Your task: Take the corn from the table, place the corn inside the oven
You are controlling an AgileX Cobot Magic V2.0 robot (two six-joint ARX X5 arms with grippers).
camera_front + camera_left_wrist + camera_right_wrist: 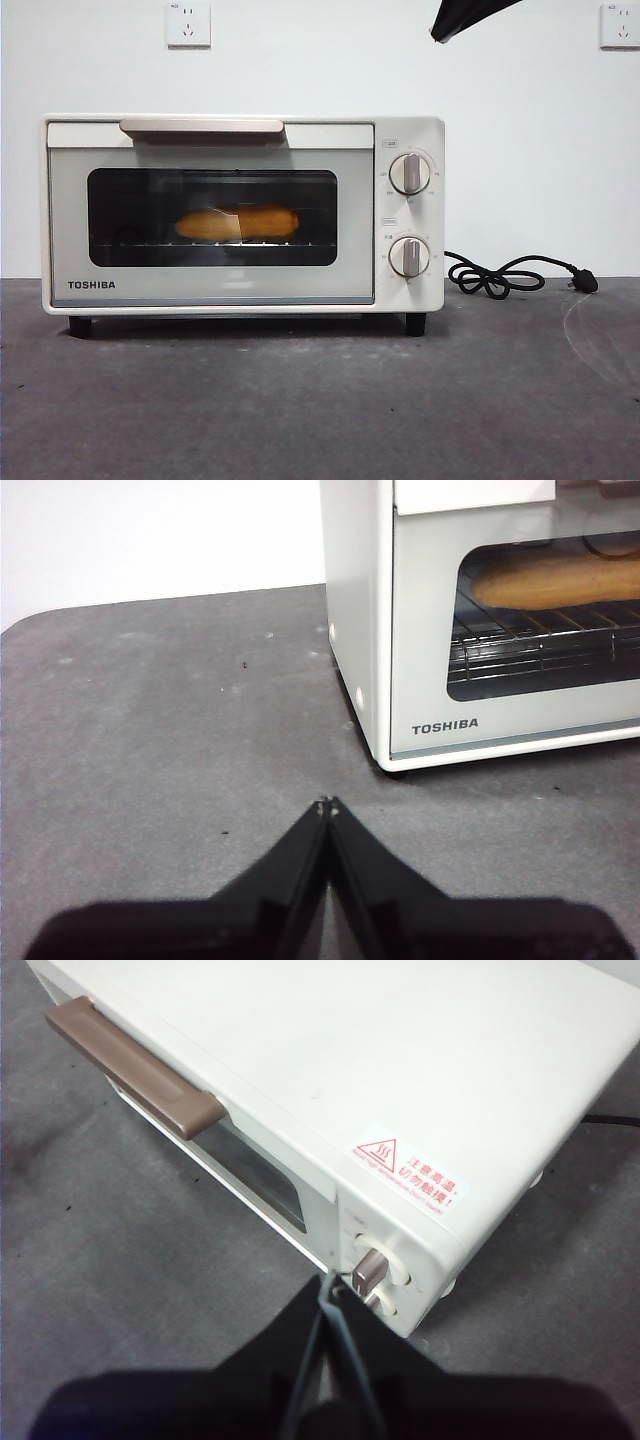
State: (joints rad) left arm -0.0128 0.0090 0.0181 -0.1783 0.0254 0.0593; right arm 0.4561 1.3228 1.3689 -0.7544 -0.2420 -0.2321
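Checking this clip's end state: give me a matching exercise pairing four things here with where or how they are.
Things:
1. corn
2. cord
3. left gripper
4. right gripper

Places or states:
A. coiled on the table beside the oven
B. shut, above the oven's top, near the knobs
C. on the rack behind the closed door
D. shut, low over the table off the oven's TOSHIBA corner

Pairs: 1-C, 2-A, 3-D, 4-B

A white wall is at the back. Two white plug sockets sit high on it, one at each side.
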